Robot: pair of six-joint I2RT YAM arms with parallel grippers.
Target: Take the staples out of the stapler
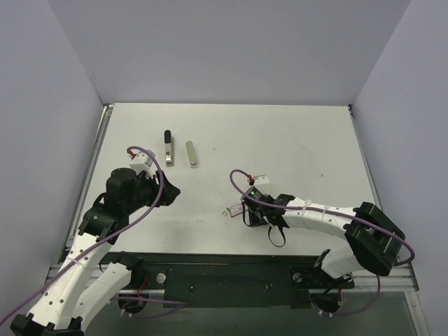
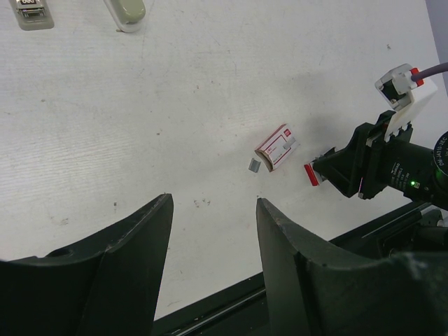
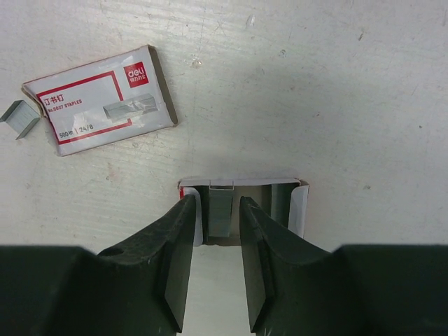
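Observation:
The stapler (image 1: 168,148), silver with a black end, lies at the table's far left; its end shows in the left wrist view (image 2: 31,14). A tiny strip of staples (image 3: 19,117) lies loose beside the red-and-white staple box (image 3: 105,98). My right gripper (image 3: 217,203) hangs low over a small open white card tray (image 3: 297,203). Its jaws are slightly apart on either side of a grey staple strip (image 3: 221,210) lying in that tray, with a gap on each side. My left gripper (image 2: 213,203) is open and empty over bare table, well short of the box (image 2: 276,147).
A grey-beige oblong piece (image 1: 191,154) lies just right of the stapler. The black base rail (image 1: 224,269) runs along the near edge. Grey walls close in the table on three sides.

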